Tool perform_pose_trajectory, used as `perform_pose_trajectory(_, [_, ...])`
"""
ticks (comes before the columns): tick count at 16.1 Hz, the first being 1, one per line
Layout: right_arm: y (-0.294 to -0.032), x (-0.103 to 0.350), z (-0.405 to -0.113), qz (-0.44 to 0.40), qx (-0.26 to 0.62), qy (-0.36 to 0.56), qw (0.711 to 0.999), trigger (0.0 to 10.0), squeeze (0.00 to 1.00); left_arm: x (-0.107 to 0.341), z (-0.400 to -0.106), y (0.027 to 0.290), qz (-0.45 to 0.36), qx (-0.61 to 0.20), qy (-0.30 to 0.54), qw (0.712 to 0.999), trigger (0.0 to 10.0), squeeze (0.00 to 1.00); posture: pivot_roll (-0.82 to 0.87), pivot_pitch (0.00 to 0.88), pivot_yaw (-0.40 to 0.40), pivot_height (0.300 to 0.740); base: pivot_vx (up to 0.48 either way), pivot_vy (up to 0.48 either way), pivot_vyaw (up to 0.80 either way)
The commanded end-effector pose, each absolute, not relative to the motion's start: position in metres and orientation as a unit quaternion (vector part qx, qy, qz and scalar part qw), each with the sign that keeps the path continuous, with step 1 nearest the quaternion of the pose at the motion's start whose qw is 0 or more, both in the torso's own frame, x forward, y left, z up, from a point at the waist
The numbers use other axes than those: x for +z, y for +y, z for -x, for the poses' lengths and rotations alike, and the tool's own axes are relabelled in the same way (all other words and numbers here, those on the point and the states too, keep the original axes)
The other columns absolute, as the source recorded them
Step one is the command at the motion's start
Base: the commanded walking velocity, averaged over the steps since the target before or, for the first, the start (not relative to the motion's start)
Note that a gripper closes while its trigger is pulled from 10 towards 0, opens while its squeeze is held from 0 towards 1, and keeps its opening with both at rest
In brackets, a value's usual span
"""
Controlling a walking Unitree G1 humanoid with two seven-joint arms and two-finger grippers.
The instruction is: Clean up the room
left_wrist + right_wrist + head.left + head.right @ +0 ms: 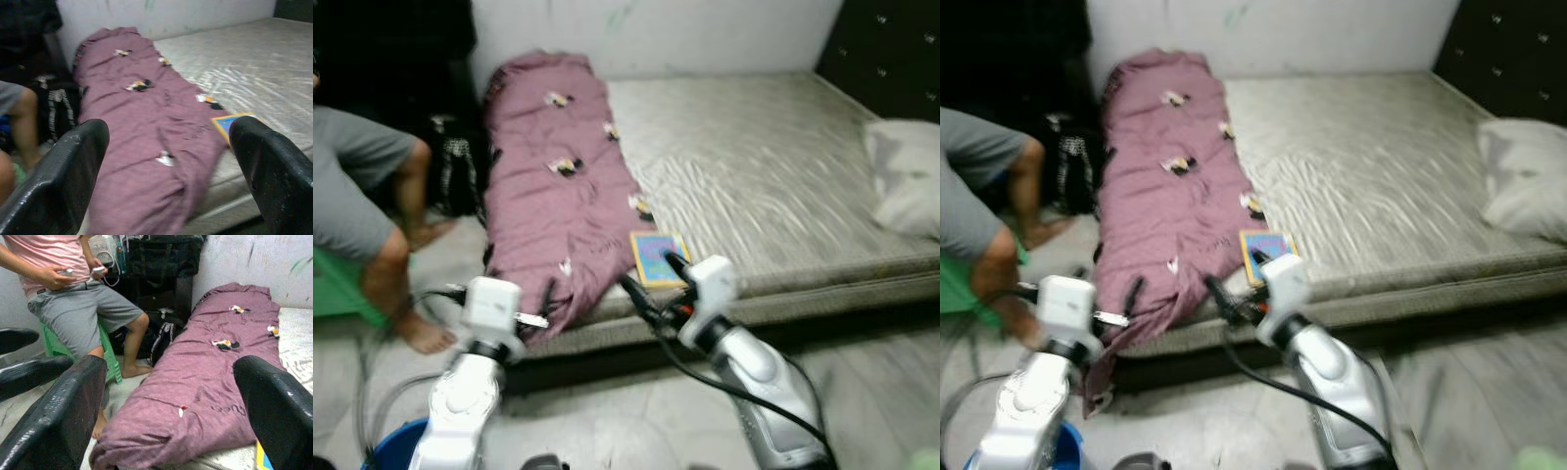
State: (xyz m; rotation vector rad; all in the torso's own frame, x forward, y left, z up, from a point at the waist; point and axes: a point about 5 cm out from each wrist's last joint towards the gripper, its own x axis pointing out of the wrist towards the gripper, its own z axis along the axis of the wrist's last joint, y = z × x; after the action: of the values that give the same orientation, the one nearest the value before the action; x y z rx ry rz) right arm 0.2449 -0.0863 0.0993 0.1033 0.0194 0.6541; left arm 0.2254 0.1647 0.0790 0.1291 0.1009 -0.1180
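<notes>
step: I'd go for the blanket (558,186) first, grabbing a thick fold at the bed (773,186) edge so it doesn't slip | book (658,257) lies on the bed just beside the blanket | left gripper (548,299) and right gripper (651,294) both raised near the bed edge, fingers spread wide, holding nothing | person (73,293) sitting beside the bed, so I'd swing gently

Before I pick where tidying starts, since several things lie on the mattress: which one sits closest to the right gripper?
The small blue and yellow book, at the mattress's front edge beside the purple blanket, right by the right gripper. The white pillow lies far off at the mattress's other end.
</notes>
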Motion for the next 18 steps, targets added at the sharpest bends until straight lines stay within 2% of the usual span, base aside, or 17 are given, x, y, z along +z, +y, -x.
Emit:
perform_pose_trajectory(1, [-0.096, 0.099, -0.247, -0.045, 0.304, 0.011, 0.952, 10.0, 0.0, 0.081, -0.228, 0.157, -0.059, -0.073, 0.043, 0.995, 10.0, 0.0, -0.03, 0.0, -0.01, 0.74, 0.0, 0.349, 0.0])
perform_pose_trajectory(7, [-0.096, 0.095, -0.249, -0.043, 0.298, 0.03, 0.953, 10.0, 0.0, 0.085, -0.225, 0.15, -0.044, -0.111, 0.029, 0.992, 10.0, 0.0, -0.03, 0.0, -0.01, 0.74, 0.0, 0.0, 0.0])
perform_pose_trajectory(10, [-0.1, 0.096, -0.256, 0.015, 0.284, 0.007, 0.959, 10.0, 0.0, 0.085, -0.224, 0.148, -0.034, -0.121, 0.027, 0.992, 10.0, 0.0, -0.03, 0.0, -0.014, 0.74, 0.0, 0.0, 0.0])
perform_pose_trajectory(14, [-0.12, 0.093, -0.258, -0.014, 0.239, 0.021, 0.971, 10.0, 0.0, 0.086, -0.223, 0.148, -0.026, -0.127, 0.025, 0.991, 10.0, 0.0, -0.03, 0.0, -0.017, 0.74, 0.278, 0.0, 0.0])
perform_pose_trajectory(15, [-0.126, 0.088, -0.258, -0.082, 0.231, 0.058, 0.968, 10.0, 0.0, 0.085, -0.222, 0.147, -0.026, -0.128, 0.026, 0.991, 10.0, 0.0, -0.03, 0.0, -0.017, 0.74, 0.292, 0.0, 0.0])
perform_pose_trajectory(18, [-0.128, 0.084, -0.258, -0.064, 0.227, 0.051, 0.97, 10.0, 0.0, 0.085, -0.223, 0.147, -0.024, -0.13, 0.027, 0.991, 10.0, 0.0, -0.03, 0.0, -0.013, 0.74, 0.287, 0.0, 0.0])
